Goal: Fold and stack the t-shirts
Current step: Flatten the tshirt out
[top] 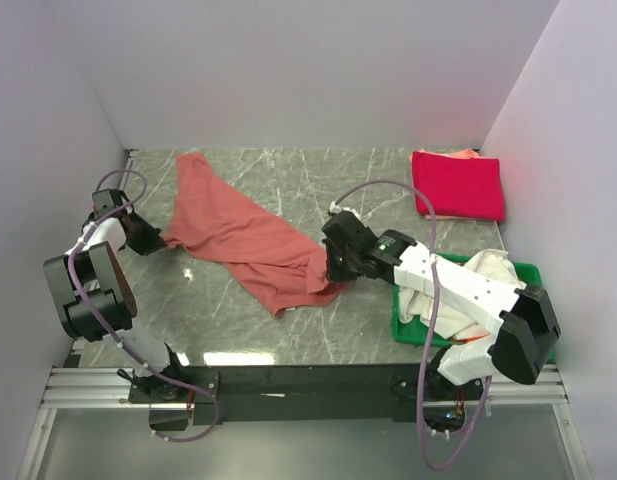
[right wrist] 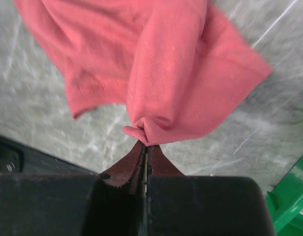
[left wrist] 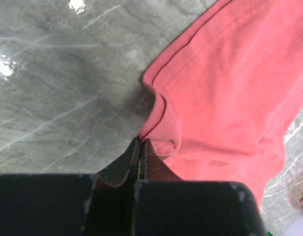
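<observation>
The large salmon-red t-shirt [top: 243, 240] lies stretched in a crumpled diagonal band across the grey marble table. My left gripper [top: 160, 240] is shut on its left edge; in the left wrist view the hem [left wrist: 161, 128] is pinched at my fingertips [left wrist: 141, 142]. My right gripper [top: 333, 272] is shut on the shirt's lower right end; in the right wrist view a fold of cloth [right wrist: 156, 123] bunches at my tips [right wrist: 146, 146]. A folded crimson-pink t-shirt [top: 458, 185] lies at the back right. White t-shirts [top: 468, 285] with a bit of orange [top: 468, 338] are heaped in the green tray.
The green plastic tray [top: 400, 325] stands at the front right under my right arm; its corner shows in the right wrist view [right wrist: 291, 201]. White walls enclose the table on the left, back and right. The black front rail [top: 288, 378] runs along the near edge.
</observation>
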{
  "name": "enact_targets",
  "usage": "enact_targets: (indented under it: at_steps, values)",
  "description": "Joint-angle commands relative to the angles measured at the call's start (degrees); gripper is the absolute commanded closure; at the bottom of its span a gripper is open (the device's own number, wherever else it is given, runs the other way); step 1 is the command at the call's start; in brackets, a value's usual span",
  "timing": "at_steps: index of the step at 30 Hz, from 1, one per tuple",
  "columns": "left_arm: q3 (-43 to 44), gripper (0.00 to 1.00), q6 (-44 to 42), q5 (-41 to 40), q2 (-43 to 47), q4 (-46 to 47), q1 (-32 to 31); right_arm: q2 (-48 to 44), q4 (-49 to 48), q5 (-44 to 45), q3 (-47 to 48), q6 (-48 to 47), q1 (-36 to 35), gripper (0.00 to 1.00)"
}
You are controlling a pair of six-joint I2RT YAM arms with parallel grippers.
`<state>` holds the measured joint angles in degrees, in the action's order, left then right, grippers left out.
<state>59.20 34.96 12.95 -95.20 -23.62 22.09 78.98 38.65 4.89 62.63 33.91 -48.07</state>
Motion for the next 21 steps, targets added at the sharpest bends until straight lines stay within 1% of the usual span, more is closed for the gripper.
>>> enact_targets:
  at_steps: [1,5,8,9,11,13,14,17,18,19,21]
  values:
    - [0.0,1.00,0.0,1.6,1.9,1.4,0.0,0.9,1.5,8.0,6.8,2.1,0.0,1.00]
    - [0.9,0.99,0.0,0.8,4.1,0.3,0.0,0.0,11.1,13.7,14.7,1.0,1.4,1.00]
    - [2.8,1.00,0.5,0.8,4.8,-0.5,0.3,-2.9,16.2,16.5,19.5,-0.5,5.0,1.00]
    - [3.5,1.00,0.6,0.9,4.7,-0.7,0.6,-3.9,17.0,16.8,20.4,-0.7,7.5,1.00]
    - [6.1,1.00,1.1,2.1,3.7,-1.2,2.2,-7.0,18.3,15.3,21.7,-1.7,10.8,1.00]
    - [8.0,1.00,1.6,3.0,2.7,-1.8,3.3,-10.2,18.0,13.4,19.6,-2.3,15.0,1.00]
    - [10.0,1.00,1.7,3.7,1.6,-2.2,4.3,-11.1,17.0,12.5,18.1,-2.5,15.9,1.00]
    - [13.5,0.99,1.7,5.8,-0.6,-3.5,5.1,-12.6,16.2,8.9,11.3,-0.8,17.0,1.00]
    - [14.0,1.00,1.6,6.0,-1.0,-3.7,5.1,-12.6,15.8,6.0,9.5,-0.1,17.0,1.00]
    - [14.3,1.00,1.6,6.5,-1.1,-3.5,5.2,-12.6,14.4,5.1,5.3,0.8,16.9,1.00]
    - [14.1,1.00,1.5,6.6,-1.0,-3.4,5.2,-13.3,11.5,0.8,0.8,3.3,16.9,1.00]
